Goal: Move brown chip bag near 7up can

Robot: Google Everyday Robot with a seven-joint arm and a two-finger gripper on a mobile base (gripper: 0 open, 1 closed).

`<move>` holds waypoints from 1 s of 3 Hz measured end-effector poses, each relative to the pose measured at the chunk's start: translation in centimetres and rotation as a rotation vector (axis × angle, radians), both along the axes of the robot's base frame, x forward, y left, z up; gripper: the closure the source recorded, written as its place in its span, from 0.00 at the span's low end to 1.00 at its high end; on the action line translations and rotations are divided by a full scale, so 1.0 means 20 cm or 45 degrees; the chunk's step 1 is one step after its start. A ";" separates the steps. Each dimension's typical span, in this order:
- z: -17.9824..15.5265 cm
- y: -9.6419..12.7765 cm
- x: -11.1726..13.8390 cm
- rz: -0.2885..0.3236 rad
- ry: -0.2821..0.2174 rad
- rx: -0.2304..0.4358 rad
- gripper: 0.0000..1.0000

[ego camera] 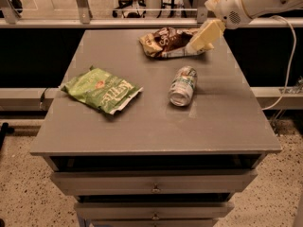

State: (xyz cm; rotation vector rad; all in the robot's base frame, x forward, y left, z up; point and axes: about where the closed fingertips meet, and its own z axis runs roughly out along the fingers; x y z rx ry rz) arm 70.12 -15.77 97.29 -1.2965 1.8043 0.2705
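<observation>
The brown chip bag (166, 42) lies at the far edge of the table (142, 124), right of centre; the claw (198, 45) hovers in the air in front of its right end, clenched or released I cannot tell; the 7up can (183, 85) lies on its side nearer, apart from the bag; a green chip bag (102, 90) lies well left.

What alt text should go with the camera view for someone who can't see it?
The robot's claw hovers in the air in front of the right end of the brown chip bag, at the far side of a grey table. The 7up can lies on its side nearer the camera, apart from the bag; a green chip bag lies further left.
</observation>
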 end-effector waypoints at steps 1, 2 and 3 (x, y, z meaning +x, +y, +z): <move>0.01 0.00 0.00 -0.017 -0.018 0.006 0.00; 0.01 -0.01 0.09 -0.072 -0.072 0.020 0.00; -0.02 -0.02 0.25 -0.128 -0.105 0.024 0.00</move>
